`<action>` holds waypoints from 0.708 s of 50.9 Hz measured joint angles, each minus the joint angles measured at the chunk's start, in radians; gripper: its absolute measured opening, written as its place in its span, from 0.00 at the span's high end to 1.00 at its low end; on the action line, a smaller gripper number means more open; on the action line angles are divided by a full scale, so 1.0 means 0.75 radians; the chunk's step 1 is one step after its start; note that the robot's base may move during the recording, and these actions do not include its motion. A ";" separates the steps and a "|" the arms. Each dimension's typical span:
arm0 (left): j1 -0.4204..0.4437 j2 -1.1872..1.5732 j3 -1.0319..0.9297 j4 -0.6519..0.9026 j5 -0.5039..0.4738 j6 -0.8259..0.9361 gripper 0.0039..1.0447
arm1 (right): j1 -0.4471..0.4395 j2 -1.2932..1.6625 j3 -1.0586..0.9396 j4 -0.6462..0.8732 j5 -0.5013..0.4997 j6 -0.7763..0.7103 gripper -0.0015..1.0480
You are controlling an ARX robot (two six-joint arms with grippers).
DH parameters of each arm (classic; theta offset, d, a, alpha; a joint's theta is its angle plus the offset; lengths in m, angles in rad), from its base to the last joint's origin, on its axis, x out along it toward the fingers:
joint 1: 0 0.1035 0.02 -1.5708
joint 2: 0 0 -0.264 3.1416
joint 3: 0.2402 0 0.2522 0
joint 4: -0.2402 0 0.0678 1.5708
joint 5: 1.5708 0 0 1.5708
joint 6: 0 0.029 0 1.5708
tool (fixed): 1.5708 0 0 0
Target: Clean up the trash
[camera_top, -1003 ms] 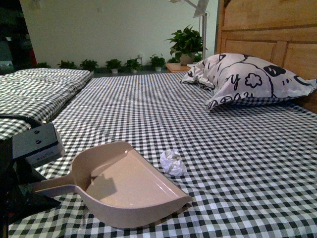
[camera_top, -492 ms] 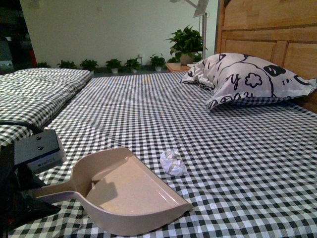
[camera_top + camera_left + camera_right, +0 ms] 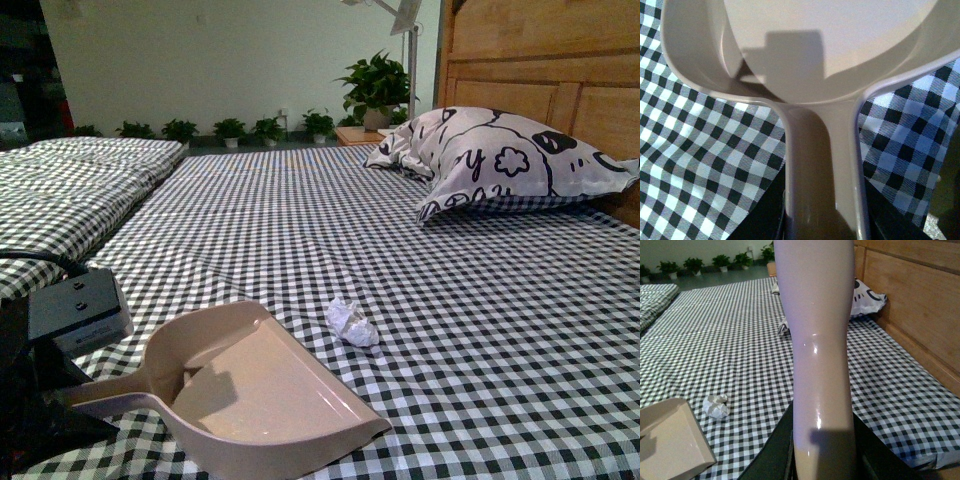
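One trash wad, white and crumpled, lies on the bed on its black-and-white checked sheet; it sits just beside the open lip of the dustpan, on the side nearer the headboard, with a narrow strip of sheet between them; not touching. The dustpan is pink, its mouth turned toward the wad and its handle running back to the lower left of the front view, into the dark arm there. Left wrist view: the left gripper is closed on the dustpan's handle, dark jaw parts on either side of it, checked sheet below. Right wrist view: the right gripper is clamped on a pale handle, smooth and glossy, which rises up through the frame; what is at its other end, cannot tell. The same view shows the wad beside a corner of the dustpan. A patterned pillow rests well beyond the wad against the wooden headboard; potted plants line the far wall.
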 joint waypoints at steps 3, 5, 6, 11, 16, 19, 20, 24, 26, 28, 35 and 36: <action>-0.001 0.000 0.000 -0.010 -0.002 0.002 0.76 | 0.000 0.000 0.000 0.000 0.000 0.000 0.81; -0.001 0.000 0.000 -0.017 -0.006 0.003 0.76 | 0.000 0.000 0.000 0.000 0.000 -0.001 0.81; -0.001 0.000 0.000 -0.017 -0.009 0.003 0.76 | 0.000 0.000 0.000 0.000 0.000 -0.001 0.81; -0.001 0.000 0.000 -0.017 -0.013 0.005 0.76 | 0.000 0.000 0.000 0.000 0.000 -0.001 0.81; -0.002 0.000 0.000 -0.017 -0.014 0.006 0.76 | 0.000 0.000 0.000 0.000 0.000 0.000 0.81; -0.002 0.000 0.000 -0.017 -0.014 0.006 0.76 | 0.000 0.000 0.000 0.000 0.000 -0.001 0.81; -0.002 0.000 0.000 -0.017 -0.014 0.006 0.76 | 0.000 0.000 0.000 0.000 0.000 0.000 0.81; -0.002 0.000 0.000 -0.017 -0.014 0.006 0.76 | 0.000 0.000 0.000 0.000 0.000 -0.001 0.81; -0.002 0.000 0.000 -0.017 -0.014 0.006 0.76 | 0.000 0.000 0.000 0.000 0.000 0.000 0.81; -0.002 0.000 0.000 -0.017 -0.014 0.006 0.76 | 0.003 0.015 0.010 -0.036 0.015 0.009 0.81; -0.003 0.000 0.001 -0.017 -0.016 0.007 0.76 | -0.068 0.299 0.214 -0.474 -0.057 -0.034 0.81; -0.003 0.000 0.001 -0.017 -0.016 0.007 0.76 | -0.085 0.345 0.218 -0.457 -0.089 -0.043 0.81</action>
